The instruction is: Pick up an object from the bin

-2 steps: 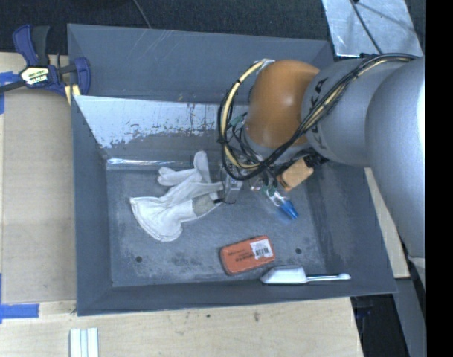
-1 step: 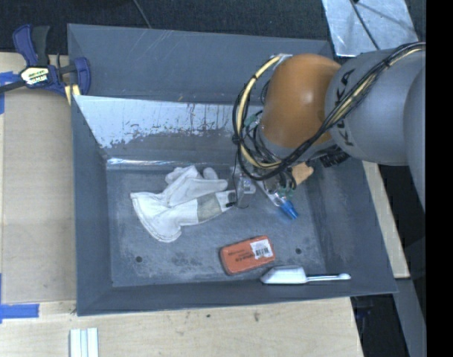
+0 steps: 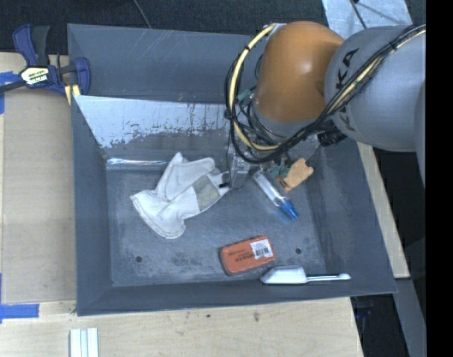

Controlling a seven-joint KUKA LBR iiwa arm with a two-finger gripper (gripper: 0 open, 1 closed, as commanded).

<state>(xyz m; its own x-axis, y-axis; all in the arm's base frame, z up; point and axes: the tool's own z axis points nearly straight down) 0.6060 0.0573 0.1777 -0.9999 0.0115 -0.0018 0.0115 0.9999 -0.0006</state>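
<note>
Item under the gripper: a white cloth (image 3: 174, 195), crumpled, lying on the bin (image 3: 92, 222) floor left of the frame's centre. Its long axis runs from lower left to upper right. The broader, rounded end is at the lower left. The narrower, folded end points to the upper right, towards the gripper. A greyish patch shows on its right side. No writing or label can be seen on it.

Gripper (image 3: 230, 178): set at the cloth's right edge, close against it near the centre of the frame. Whether it is open, closed or gripping the cloth cannot be told, as the wrist and cables cover it from above. Above it sits the arm's orange cover (image 3: 297, 69), ringed with yellow and black cables. The grey casing to the right carries dark lettering that is partly crossed by cables and not readable in full.

Nearby items: a clear pen (image 3: 274, 195) with a blue tip lies just right of the gripper, slanting from upper left to lower right, blue end lowest. A small tan lump (image 3: 299, 172) sits beside its upper end; its kind cannot be told.

Lower part of the bin: an orange-red block (image 3: 246, 255), slightly tilted, bears a white label with dark print too small to read. Just below and right of it, a white long-handled item (image 3: 304, 277) lies along the bottom wall, wide head to the left
</note>
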